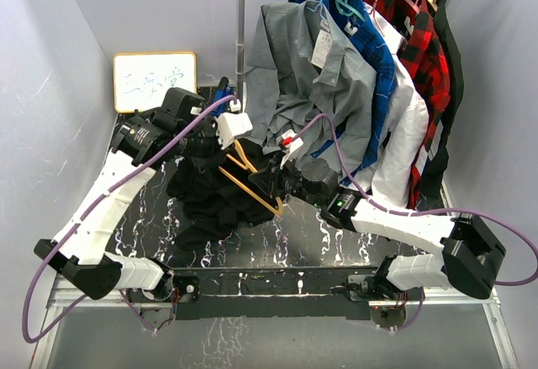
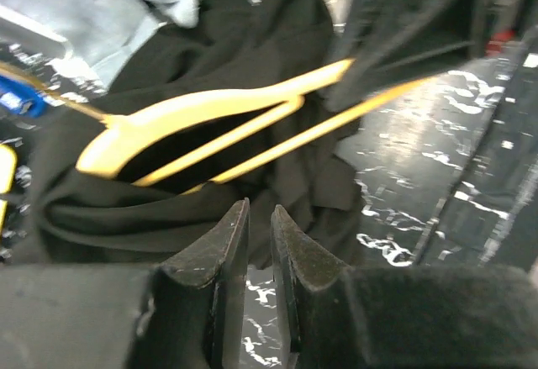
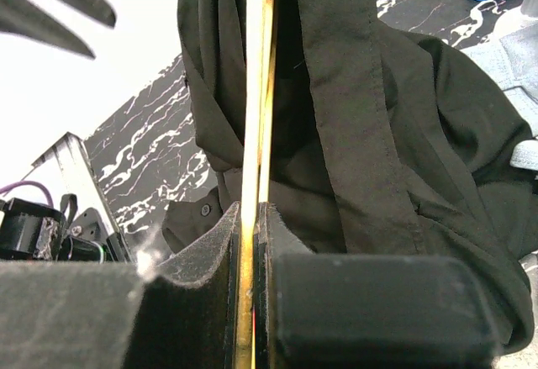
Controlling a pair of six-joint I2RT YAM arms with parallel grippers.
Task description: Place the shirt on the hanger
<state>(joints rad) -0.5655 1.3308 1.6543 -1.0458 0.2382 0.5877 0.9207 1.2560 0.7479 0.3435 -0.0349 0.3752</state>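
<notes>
Near the middle of the table (image 1: 303, 234), seen from above, the shirt (image 1: 206, 197) lies in a crumpled heap, slightly toward 9 o'clock from centre. The hanger (image 2: 202, 108) slants across the heap's 3 o'clock edge.

My right hand (image 3: 250, 209) is clenched on the hanger's broad shoulder arm. Its wrist camera shows the yellow bar pinched between both fingers, with black fabric draped around it farther up. My left hand (image 2: 261, 209) grips nothing. Its fingers stand a slit apart just short of the heap, with the hanger's broad shoulder lying beyond them at 12 o'clock.

I judge this to be the threading step. The hanger is steadied, but the shoulder seen from the left wrist lies bare on top of the cloth. I cannot tell whether the other end has gone into the neck.

Next, I think the left hand must find a single layer at the collar, pinch it and pull it over that bare shoulder. The right hand should hold the hanger firm against the drag. The heap hides the neck opening, so picking the right fold is the tricky part.
</notes>
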